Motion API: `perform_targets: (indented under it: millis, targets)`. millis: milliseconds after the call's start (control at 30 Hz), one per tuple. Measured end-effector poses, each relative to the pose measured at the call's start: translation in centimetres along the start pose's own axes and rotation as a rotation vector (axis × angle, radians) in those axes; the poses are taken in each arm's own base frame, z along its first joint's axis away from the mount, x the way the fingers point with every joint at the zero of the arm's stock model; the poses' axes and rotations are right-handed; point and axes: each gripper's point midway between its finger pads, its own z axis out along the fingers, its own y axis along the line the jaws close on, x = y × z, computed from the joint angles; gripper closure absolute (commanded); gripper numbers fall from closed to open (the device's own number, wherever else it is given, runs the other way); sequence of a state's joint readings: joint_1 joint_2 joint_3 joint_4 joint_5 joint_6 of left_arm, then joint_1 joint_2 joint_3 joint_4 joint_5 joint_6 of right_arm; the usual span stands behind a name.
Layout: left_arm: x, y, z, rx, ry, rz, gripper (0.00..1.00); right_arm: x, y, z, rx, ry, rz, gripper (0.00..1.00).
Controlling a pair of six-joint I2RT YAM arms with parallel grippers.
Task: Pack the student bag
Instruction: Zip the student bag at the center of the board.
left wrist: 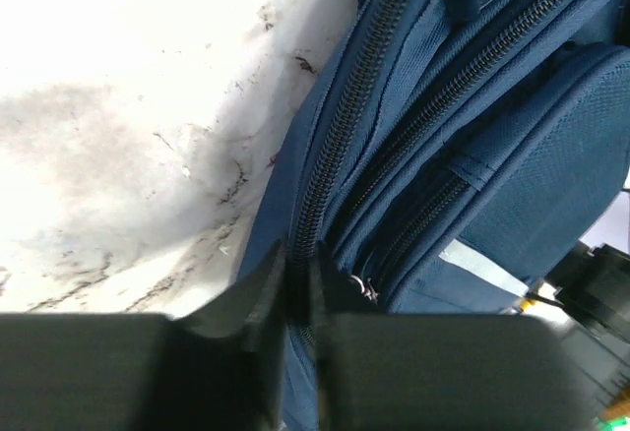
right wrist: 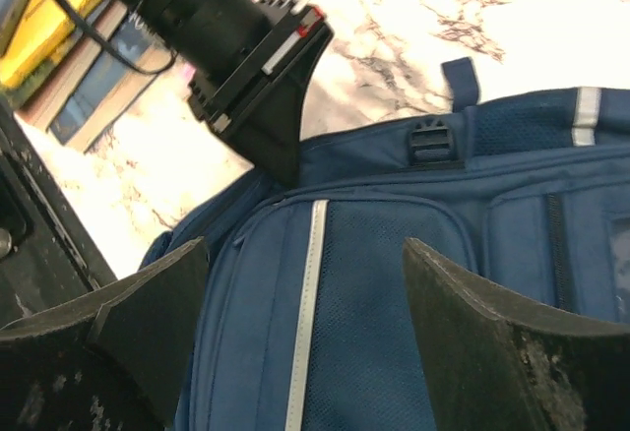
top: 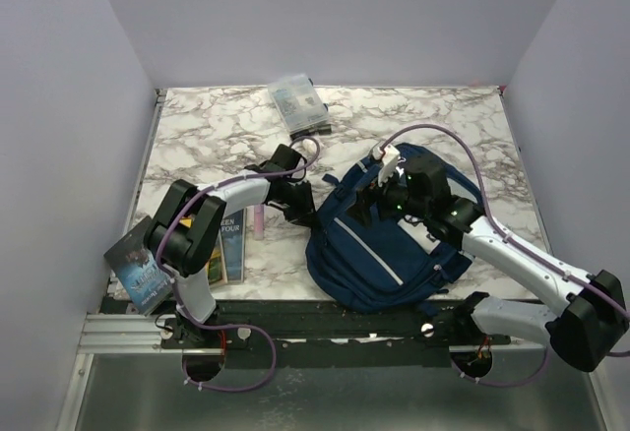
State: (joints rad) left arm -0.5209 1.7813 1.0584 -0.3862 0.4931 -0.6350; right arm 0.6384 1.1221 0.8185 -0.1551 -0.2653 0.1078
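Note:
The student bag (top: 379,254) is a navy backpack lying flat at the front right of the marble table. Its front pockets and grey trim line face up. My left gripper (top: 303,213) is at the bag's left edge. In the left wrist view the left gripper (left wrist: 298,264) is shut on the zipper strip along the bag (left wrist: 512,136). My right gripper (top: 379,200) hovers over the bag's upper part. In the right wrist view the right gripper (right wrist: 305,298) is open and empty above the front pocket of the bag (right wrist: 512,185), with the left gripper (right wrist: 256,77) beyond it.
A clear plastic pouch (top: 298,103) lies at the back of the table. Books (top: 228,246) lie by the left arm and another book (top: 143,272) sits at the front left edge. A pink item (top: 258,219) lies beside the books. Purple walls enclose the table.

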Motion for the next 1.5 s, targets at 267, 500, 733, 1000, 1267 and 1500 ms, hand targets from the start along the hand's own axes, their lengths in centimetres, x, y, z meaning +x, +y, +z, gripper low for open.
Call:
perform_targets:
  millis: [267, 500, 733, 1000, 1267, 1500]
  targets:
    - [-0.7, -3.2, -1.6, 0.121, 0.053, 0.013, 1.00, 2.4, 1.3, 1.6, -0.131, 0.081, -0.244, 0.66]
    - [-0.6, -5.8, -3.5, 0.231, 0.050, 0.102, 1.00, 0.9, 2.1, 1.8, -0.187, 0.059, -0.375, 0.42]
    - [-0.6, -7.4, -5.2, 0.314, 0.045, 0.117, 1.00, -5.4, 5.0, 1.4, -0.156, 0.021, 0.188, 0.77]
    - [-0.4, -8.3, -6.2, 0.384, 0.052, 0.102, 1.00, 3.7, 6.7, 1.3, -0.006, 0.255, 0.818, 0.81]
    - [-0.2, -9.0, -6.9, 0.423, 0.049, 0.115, 1.00, 5.8, 8.1, 1.5, 0.166, 0.251, 0.920, 0.77]
    - [-0.5, -9.6, -7.6, 0.442, 0.021, 0.143, 1.00, 6.0, 6.5, 1.0, 0.272, 0.182, 0.948, 0.76]
